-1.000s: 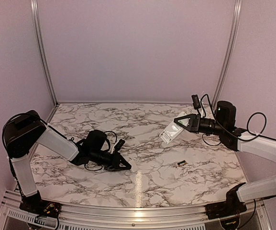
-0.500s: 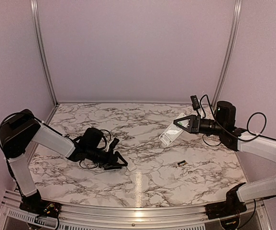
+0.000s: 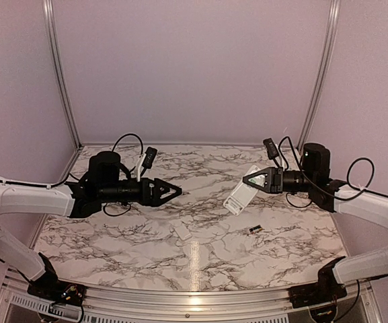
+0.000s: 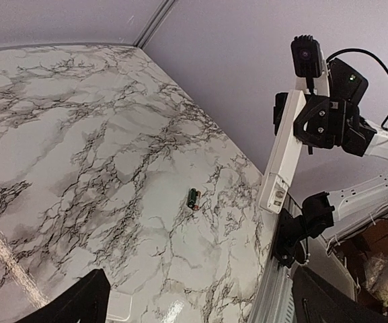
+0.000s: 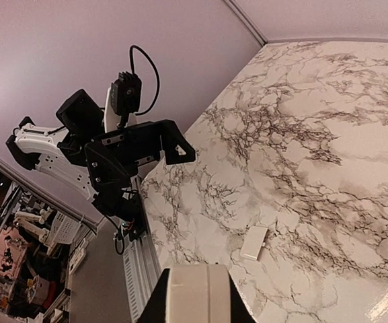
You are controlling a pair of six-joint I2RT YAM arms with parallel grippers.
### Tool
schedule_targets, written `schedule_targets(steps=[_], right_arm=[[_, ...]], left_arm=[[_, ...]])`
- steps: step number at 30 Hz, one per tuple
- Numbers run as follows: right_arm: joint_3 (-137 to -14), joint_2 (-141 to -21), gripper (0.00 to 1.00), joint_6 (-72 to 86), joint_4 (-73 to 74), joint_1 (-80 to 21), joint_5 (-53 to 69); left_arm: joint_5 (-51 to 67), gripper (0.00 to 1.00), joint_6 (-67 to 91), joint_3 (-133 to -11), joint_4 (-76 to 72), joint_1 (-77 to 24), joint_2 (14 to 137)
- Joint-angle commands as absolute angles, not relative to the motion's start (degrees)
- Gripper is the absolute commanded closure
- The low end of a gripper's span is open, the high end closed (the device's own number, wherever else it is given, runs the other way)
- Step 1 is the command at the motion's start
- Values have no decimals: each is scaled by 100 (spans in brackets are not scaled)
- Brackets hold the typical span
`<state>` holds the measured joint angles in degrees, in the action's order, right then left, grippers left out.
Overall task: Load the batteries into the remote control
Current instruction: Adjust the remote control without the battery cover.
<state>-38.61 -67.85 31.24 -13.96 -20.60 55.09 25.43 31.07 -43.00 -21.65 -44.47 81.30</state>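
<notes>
From above, two batteries lay side by side on the table (image 3: 113, 235) with their long axes roughly left-to-right. They were well apart from the left gripper (image 3: 173, 190) and nearer the right gripper (image 3: 259, 179), which was clamped on the tilted remote control (image 3: 241, 196), held clear of the table. The left wrist view showed that claw's fingers (image 4: 72, 306) wide apart and empty, the batteries ahead; the right wrist view showed the remote's end between its own jaws.
</notes>
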Motion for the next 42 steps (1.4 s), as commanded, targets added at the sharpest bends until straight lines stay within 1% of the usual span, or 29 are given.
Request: schedule_targets(steps=[1,3,5,6,11,14,18,23,27,30,34,35,39,41,42], right_arm=[[-3991,-6673,100,2730,-954,-2021,5874],[-4068,-6675,100,2578,-749,-2067,5918],[-4103,-6694,100,2518,-689,-2125,5966],[-4100,-6708,100,2530,-717,-2165,6000],[-4201,-6861,100,2572,-849,-2443,6101],[-4279,-6947,100,2609,-969,-2603,6227],[-4373,-7012,100,2624,-996,-2730,6267],[-4366,-7087,100,2740,-1136,-2815,6347],[-4350,-7128,99,2844,-1285,-2828,6413],[-4333,-7123,95,2902,-1323,-2843,6417],[-4322,-7083,91,2988,-1372,-2839,6385],[-4301,-7076,89,3035,-1425,-2839,6381],[-4198,-7072,77,3291,-1747,-2839,6404],[-4149,-7067,65,3383,-1895,-2839,6412],[-4136,-7069,62,3402,-1921,-2839,6412]], left_arm=[[2969,1,2892,-4702,-2821,-4555,8405],[2876,1,2387,-5306,-1969,-4781,8703],[3002,1,2163,-5643,-1712,-4989,9013],[3130,3,2179,-5763,-1739,-5047,9107],[3743,26,2336,-6275,-1891,-5250,9745],[4027,37,2498,-6555,-2011,-5360,10066],[4292,44,2612,-6755,-2065,-5467,10345],[4451,50,2770,-6877,-2231,-5564,10558],[4582,58,2927,-6993,-2429,-5628,10720],[4656,68,3136,-6977,-2705,-5634,10783],[4791,86,3565,-6853,-3246,-5628,10834],[4815,90,3661,-6824,-3404,-5633,10849],[4829,100,4067,-6721,-3945,-5616,10909],[4807,100,4198,-6685,-4140,-5604,10920],[4802,100,4266,-6663,-4242,-5599,10936]])
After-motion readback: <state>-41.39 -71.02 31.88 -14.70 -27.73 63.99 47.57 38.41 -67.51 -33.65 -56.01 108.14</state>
